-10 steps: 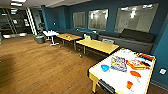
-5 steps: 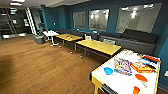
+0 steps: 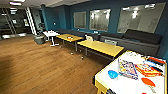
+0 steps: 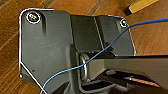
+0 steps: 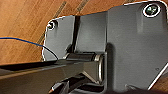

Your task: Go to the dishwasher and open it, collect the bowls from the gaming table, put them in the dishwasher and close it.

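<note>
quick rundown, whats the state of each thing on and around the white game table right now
gaming table: upright, top loaded with games and bowls
blue bowl: on the table, near its corner
orange-red bowl: on the table, apart from the blue one
board-game boxes: lying flat, closed
yellow desks: standing by the sofa

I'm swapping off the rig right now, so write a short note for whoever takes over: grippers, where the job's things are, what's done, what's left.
Grippers: the wrist views do not show whether either one is open or shut; wood floor lies under both arms.
Gaming table: low at the head view's right, white top, yellow frame.
Bowls: the blue bowl sits near the table's near end, beside a board-game box; an orange-red bowl lies farther right.
Done: no bowl collected yet.
Left: collect the bowls, load the dishwasher, close it.
</note>
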### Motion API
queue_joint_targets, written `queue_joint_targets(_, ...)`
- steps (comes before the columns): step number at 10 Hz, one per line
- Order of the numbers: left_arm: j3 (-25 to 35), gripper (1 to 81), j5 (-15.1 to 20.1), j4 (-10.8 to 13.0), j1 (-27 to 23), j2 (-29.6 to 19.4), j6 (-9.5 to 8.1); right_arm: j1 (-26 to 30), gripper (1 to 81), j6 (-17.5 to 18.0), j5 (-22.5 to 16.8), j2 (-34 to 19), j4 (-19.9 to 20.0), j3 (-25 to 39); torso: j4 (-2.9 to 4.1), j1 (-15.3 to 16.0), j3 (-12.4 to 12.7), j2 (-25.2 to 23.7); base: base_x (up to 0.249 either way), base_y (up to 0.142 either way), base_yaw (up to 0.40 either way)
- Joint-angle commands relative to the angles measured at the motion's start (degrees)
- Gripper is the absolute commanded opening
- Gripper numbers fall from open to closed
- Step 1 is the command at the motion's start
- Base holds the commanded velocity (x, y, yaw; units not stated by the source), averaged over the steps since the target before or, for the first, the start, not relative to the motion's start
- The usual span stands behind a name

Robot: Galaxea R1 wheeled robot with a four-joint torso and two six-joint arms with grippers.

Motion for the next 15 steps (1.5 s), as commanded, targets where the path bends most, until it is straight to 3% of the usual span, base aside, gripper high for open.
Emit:
queue_joint_targets(1,0.5,81.1,3.1,0.6,-2.0,-0.2,0.65,2.0,81.1,-0.3,-2.4,-0.2,-0.6,0.5,0.0,0.0,0.0,0.0,0.141,0.085,0.0)
queue_joint_targets(6,0.5,81.1,3.1,0.6,-2.0,-0.2,0.65,2.2,81.1,-0.2,-2.4,-0.2,-0.6,0.5,0.0,0.0,0.0,0.0,0.131,0.082,0.0)
queue_joint_targets(15,0.5,81.1,3.1,0.4,-2.0,-0.2,0.56,2.4,81.1,-0.3,-2.4,0.0,-0.6,0.4,0.0,0.0,0.0,0.1,0.0,0.0,-0.015)
